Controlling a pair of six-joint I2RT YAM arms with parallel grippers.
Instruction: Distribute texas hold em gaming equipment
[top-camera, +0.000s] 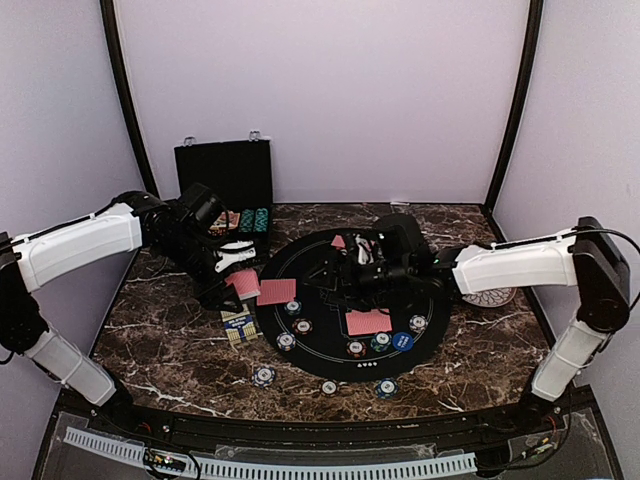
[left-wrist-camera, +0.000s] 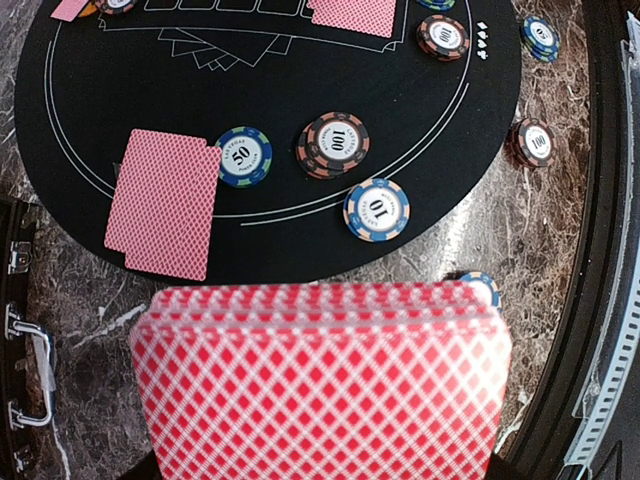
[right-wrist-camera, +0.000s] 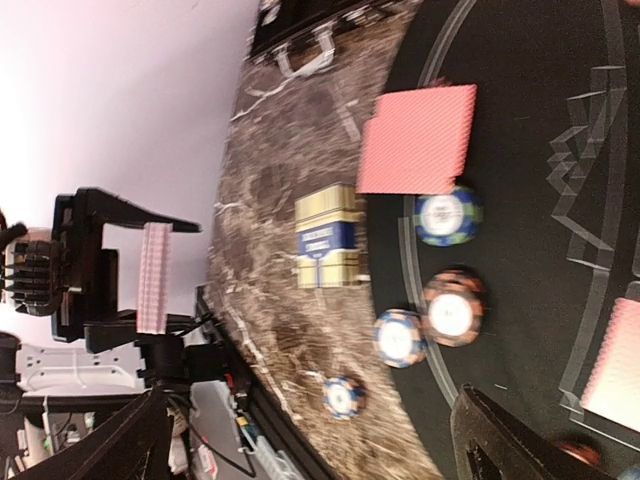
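Note:
My left gripper (top-camera: 238, 272) is shut on a deck of red-backed cards (left-wrist-camera: 320, 380) held over the marble left of the round black mat (top-camera: 440, 330). The deck hides its fingers in the left wrist view. Red-backed cards (top-camera: 277, 291) lie face down on the mat, two overlapping at its left edge and another (top-camera: 367, 322) near the middle. Several striped chips (left-wrist-camera: 336, 143) sit on the mat and the marble in front of it, beside a blue marker disc (top-camera: 402, 341). My right gripper (top-camera: 352, 268) hovers open over the mat, its fingers (right-wrist-camera: 510, 440) holding nothing.
An open black case (top-camera: 225, 175) with chips inside stands at the back left. A blue and gold card box (top-camera: 238, 322) lies just left of the mat. A white patterned plate (top-camera: 492, 297) shows under my right arm. Purple walls enclose the table.

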